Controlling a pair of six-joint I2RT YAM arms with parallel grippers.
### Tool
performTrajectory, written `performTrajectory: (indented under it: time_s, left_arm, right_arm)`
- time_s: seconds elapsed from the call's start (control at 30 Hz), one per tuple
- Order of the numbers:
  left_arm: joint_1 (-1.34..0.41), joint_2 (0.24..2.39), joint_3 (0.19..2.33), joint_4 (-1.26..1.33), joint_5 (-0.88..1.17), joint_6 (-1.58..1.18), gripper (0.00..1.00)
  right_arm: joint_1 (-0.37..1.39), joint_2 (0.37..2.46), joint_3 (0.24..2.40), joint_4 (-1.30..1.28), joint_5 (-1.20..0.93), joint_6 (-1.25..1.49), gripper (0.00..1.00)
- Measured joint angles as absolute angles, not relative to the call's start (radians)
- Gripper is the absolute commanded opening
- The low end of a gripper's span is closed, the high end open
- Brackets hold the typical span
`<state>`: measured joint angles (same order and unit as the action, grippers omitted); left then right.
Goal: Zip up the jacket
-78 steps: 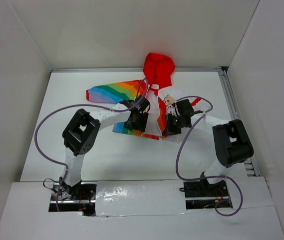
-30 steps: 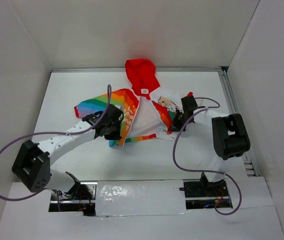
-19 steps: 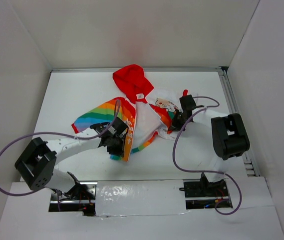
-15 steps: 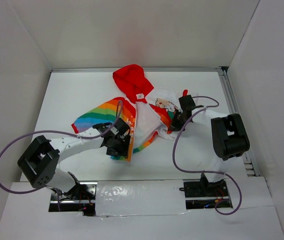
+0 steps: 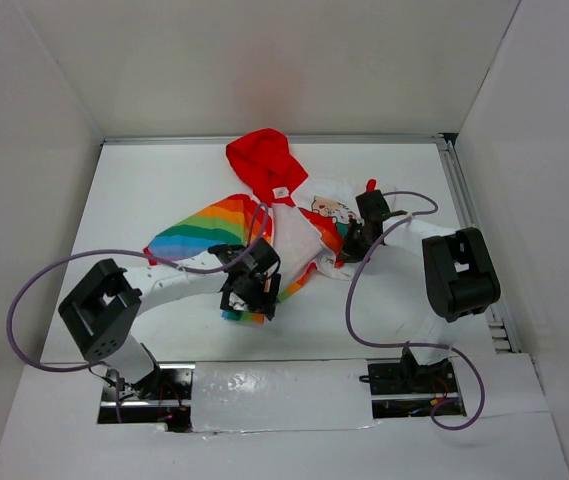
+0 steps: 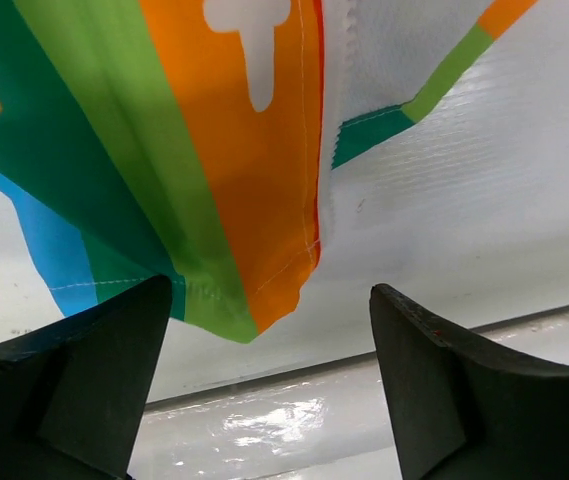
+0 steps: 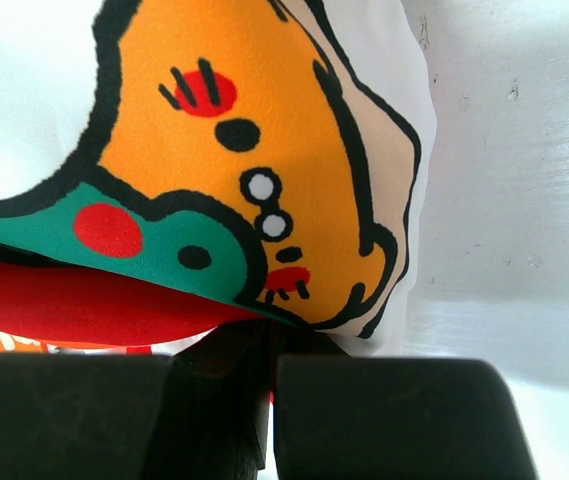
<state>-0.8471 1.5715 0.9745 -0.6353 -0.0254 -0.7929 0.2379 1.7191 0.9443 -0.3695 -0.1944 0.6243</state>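
Red jacket (image 5: 294, 240) trim half hidden inside pinched right gripper (image 7: 270, 400).

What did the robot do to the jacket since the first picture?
The jacket slid left and nearer, and its front spread open wider; the red hood went left too. The left gripper swung out left, came back, and now stands open around the rainbow hem. The right gripper stayed shut on the white side.
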Motion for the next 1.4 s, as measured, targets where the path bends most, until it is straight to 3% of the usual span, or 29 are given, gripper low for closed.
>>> performTrajectory:
  time_s: [0.27,0.6,0.7,0.77,0.8,0.9,1.13,1.4]
  left_arm:
    - [-0.867,1.673,1.027,-0.682,-0.067,-0.828,0.67]
    - [-0.867,1.777,1.106,-0.727,-0.080,-0.854,0.64]
    - [-0.867,1.793,1.124,-0.739,-0.074,-0.870,0.48]
    - [-0.871,1.815,1.148,-0.748,-0.064,-0.883,0.22]
    - [-0.872,1.819,1.154,-0.752,-0.065,-0.894,0.14]
    - [-0.875,1.830,1.166,-0.756,-0.060,-0.900,0.00]
    - [-0.875,1.792,1.131,-0.723,-0.064,-0.892,0.00]
    - [-0.856,1.534,1.004,-0.632,-0.088,-0.816,0.00]
  right_arm:
    - [0.242,1.719,0.944,-0.369,-0.194,0.624,0.00]
    - [0.246,1.717,0.944,-0.368,-0.186,0.624,0.00]
    - [0.246,1.717,0.944,-0.368,-0.186,0.624,0.00]
    - [0.246,1.717,0.943,-0.369,-0.184,0.624,0.00]
    - [0.247,1.717,0.943,-0.369,-0.183,0.624,0.00]
    - [0.249,1.711,0.940,-0.367,-0.178,0.624,0.00]
    - [0.253,1.629,0.866,-0.342,-0.184,0.580,0.00]
    - [0.294,1.254,0.783,-0.328,-0.253,0.499,0.00]
